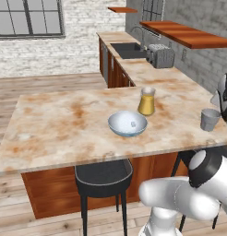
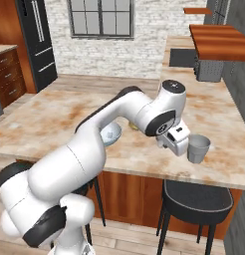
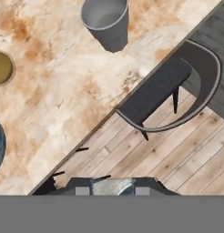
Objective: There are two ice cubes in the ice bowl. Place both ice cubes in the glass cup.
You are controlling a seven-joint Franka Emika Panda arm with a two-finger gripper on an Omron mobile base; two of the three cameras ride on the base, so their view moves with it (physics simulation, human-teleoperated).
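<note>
Hovering near the counter's edge, the gripper (image 3: 113, 187) held a pale, translucent ice cube (image 3: 112, 186) pinched between its fingertips. The cup (image 3: 106, 22) stood ahead of the hand, toward the top of the hand view, upright with its mouth open. From the right base view the hand sat just beside the cup (image 2: 198, 147), not yet over it. The other cube (image 1: 133, 123) waited in the bowl (image 1: 128, 123), well apart from the cup (image 1: 210, 119). Next, I'd say: shift over the rim, then release.

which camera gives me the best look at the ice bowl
The left base view: the ice bowl shows whole, with one ice cube inside. In the right base view the arm hides most of it; the hand view catches only its rim.
</note>
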